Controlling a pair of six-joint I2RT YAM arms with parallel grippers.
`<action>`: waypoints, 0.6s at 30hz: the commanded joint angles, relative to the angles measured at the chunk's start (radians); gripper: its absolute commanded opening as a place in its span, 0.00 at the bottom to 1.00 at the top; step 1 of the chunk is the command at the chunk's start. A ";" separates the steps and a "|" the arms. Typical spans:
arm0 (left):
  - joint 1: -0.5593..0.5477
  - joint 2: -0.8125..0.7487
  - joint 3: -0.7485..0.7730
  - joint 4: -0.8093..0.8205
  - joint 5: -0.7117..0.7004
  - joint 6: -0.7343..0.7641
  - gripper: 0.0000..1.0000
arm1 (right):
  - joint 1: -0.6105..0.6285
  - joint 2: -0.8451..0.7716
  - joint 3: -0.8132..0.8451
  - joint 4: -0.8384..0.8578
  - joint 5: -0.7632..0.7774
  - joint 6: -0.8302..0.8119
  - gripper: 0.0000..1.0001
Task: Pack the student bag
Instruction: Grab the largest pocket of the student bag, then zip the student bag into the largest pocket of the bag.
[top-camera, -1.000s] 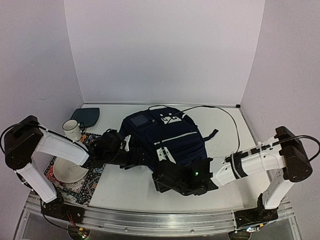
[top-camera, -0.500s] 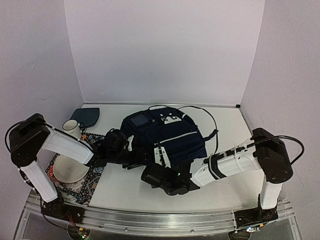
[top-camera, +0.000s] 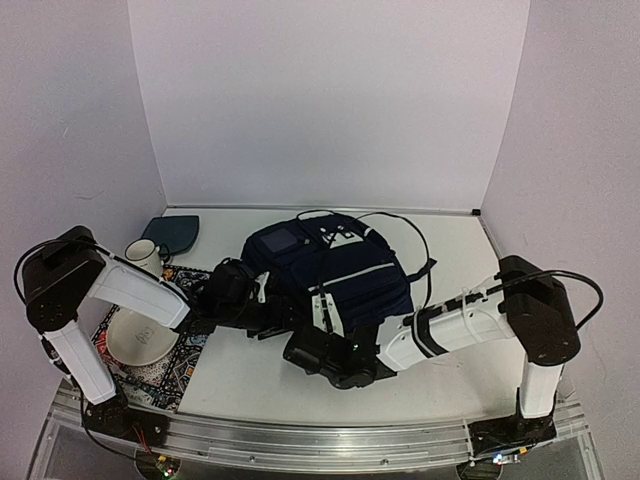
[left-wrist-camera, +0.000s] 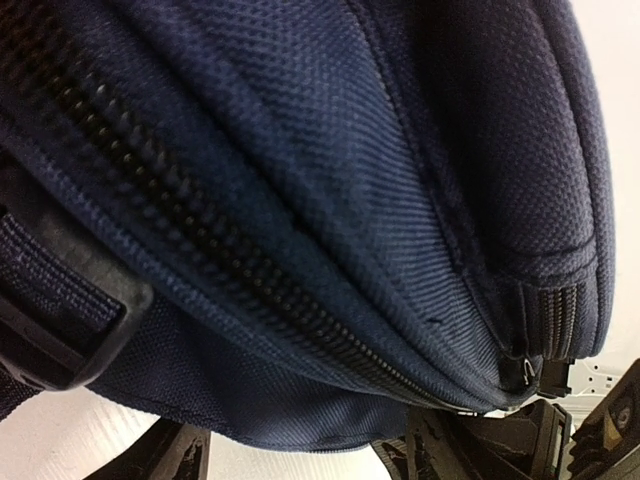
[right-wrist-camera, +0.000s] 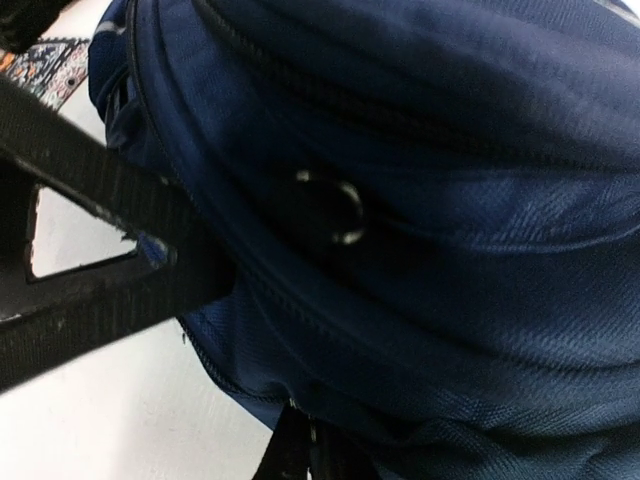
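R claw (right-wrist-camera: 308, 455) has closed, seemingly pinching student bag (top-camera: 335, 265), L claw (left-wrist-camera: 305, 462) ajar

We are seeing a large navy-blue fabric backpack (top-camera: 300, 262) with thin white stripes lying flat, front pocket facing up, side zipper closed, resting well right of the white mug (top-camera: 143, 258).

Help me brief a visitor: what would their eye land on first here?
The big navy student bag lies in the centre, and the left arm and right arm both reach low to its near edge. At far left, a white mug stands behind a plate on a patterned mat.
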 joint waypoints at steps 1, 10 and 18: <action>-0.001 0.027 0.039 0.043 -0.001 -0.008 0.61 | -0.008 -0.089 -0.034 -0.024 -0.079 -0.021 0.01; 0.003 0.066 0.044 0.043 -0.035 -0.011 0.35 | -0.008 -0.191 -0.093 -0.109 -0.161 -0.062 0.00; 0.015 0.102 0.066 0.043 -0.033 -0.008 0.00 | -0.008 -0.292 -0.162 -0.219 -0.181 -0.091 0.00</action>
